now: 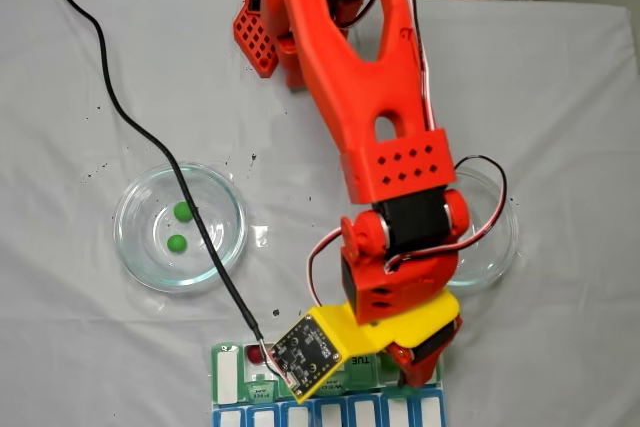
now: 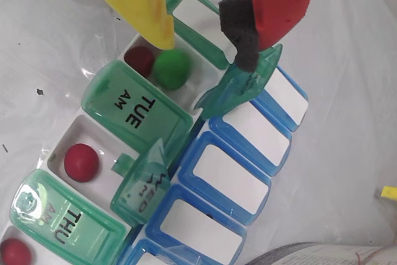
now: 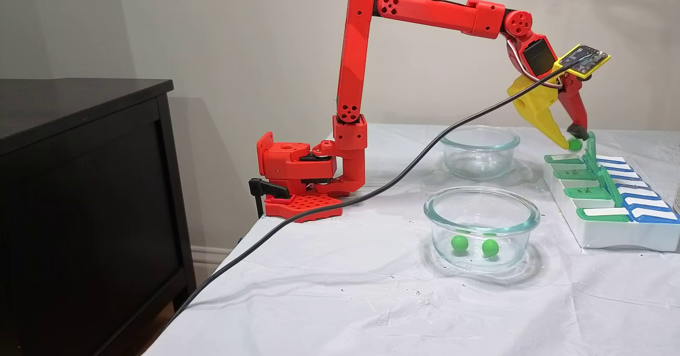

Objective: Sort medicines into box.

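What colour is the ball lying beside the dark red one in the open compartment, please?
Bright green ball, clearest in the wrist view.

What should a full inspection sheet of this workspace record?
Surface: white cloth over the table.
Job's things: pill box; three red balls in its compartments; one green ball beside a red one; two green balls in a glass dish.
Clutter: black specks; second dish.
Gripper: open, above the box.
Cables: black cable crosses the glass dish.
Surroundings: dark cabinet.
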Tool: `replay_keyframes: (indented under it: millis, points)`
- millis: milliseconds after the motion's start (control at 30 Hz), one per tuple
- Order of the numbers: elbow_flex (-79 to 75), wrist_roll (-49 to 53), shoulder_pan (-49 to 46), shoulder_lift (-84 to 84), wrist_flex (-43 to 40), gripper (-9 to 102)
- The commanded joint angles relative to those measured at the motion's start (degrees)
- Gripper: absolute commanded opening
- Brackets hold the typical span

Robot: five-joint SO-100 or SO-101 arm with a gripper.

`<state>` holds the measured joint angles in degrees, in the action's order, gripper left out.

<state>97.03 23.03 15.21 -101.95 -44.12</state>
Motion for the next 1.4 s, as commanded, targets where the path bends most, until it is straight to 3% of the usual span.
replay_keyframes:
  millis: [0,167,300,600,800,933,1067,1367]
  points:
    - [-0.88,0.97,1.32,-3.69,-0.88,19]
    - [-0.70,2.72,1.14,-6.33,-5.10,16]
    - [-2.29,5.36,-0.53,-10.28,-13.71,0]
    - [-5.89,23.03,-12.22,-20.83,-36.39,0]
    - [-3.43,41.92,-26.10,-22.76,-37.09,0]
    - [4.66,50.45,-31.46,-26.98,-32.70,0]
    - [10.90,54.49,-35.42,-28.12,-29.00,0]
    - [16.17,61.00,-40.69,-25.40,-29.36,0]
